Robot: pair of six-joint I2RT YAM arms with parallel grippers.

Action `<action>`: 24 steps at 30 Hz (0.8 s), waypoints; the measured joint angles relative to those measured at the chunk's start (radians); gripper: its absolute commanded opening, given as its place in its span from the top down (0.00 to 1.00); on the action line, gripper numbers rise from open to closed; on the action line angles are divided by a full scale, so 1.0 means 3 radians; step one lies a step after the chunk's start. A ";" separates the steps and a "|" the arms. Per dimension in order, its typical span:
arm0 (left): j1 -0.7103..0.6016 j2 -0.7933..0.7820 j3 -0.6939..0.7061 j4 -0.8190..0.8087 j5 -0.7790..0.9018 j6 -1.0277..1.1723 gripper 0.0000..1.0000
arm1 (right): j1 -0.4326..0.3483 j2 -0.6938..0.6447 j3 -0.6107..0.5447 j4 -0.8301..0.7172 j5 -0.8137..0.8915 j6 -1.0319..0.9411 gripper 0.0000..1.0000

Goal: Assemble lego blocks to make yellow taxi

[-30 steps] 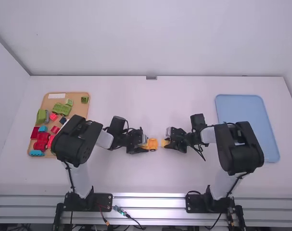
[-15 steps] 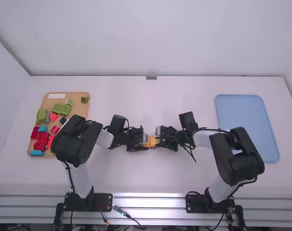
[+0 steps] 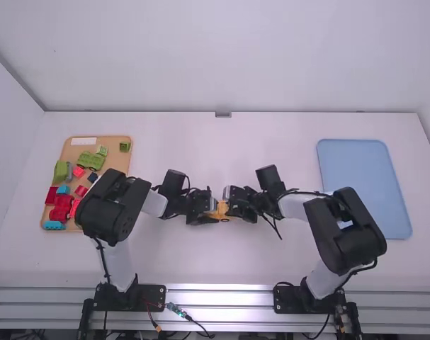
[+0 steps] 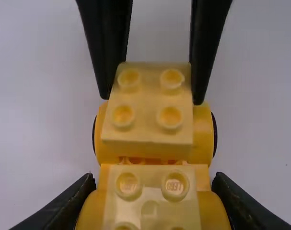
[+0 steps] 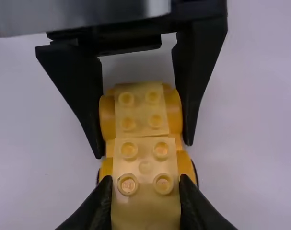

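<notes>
You have room to pass over the far part of the desk (image 3: pixel 222 145), beyond both arms, and over the near part between their bases. Your left tool (image 3: pixel 212 214) and right tool (image 3: pixel 229 207) block the middle, closing in around the yellow blocks (image 4: pixel 147 129). Your left arm (image 3: pixel 114 209) obstructs the tan tray's (image 3: pixel 118 161) near right side; your right arm (image 3: pixel 360 223) obstructs the blue tray's (image 3: pixel 356 166) near left corner.

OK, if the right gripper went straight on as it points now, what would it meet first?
Probably the pale studded end of the yellow wheeled base, between the left gripper's fingers. The right gripper's pale block would likely touch first, though their heights are hard to judge.
</notes>
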 measured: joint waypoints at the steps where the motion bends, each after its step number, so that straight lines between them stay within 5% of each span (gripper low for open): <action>1: 0.0000 -0.0001 0.0000 -0.0006 0.0006 0.0014 0.53 | 0.0000 0.0000 0.0000 -0.0004 0.0000 0.0006 0.91; 19: 0.0001 -0.0001 0.0000 -0.0011 0.0027 0.0042 0.53 | 0.0032 0.0158 0.0075 0.0025 -0.0114 -0.0111 0.95; 21: 0.0011 -0.0001 0.0000 -0.0011 0.0029 0.0043 0.52 | 0.0048 0.0156 0.0092 0.0001 -0.0083 -0.0118 0.72; 24: 0.0020 -0.0001 0.0000 -0.0018 0.0029 0.0046 0.52 | 0.0080 0.0158 0.0116 -0.0013 -0.0042 -0.0123 0.53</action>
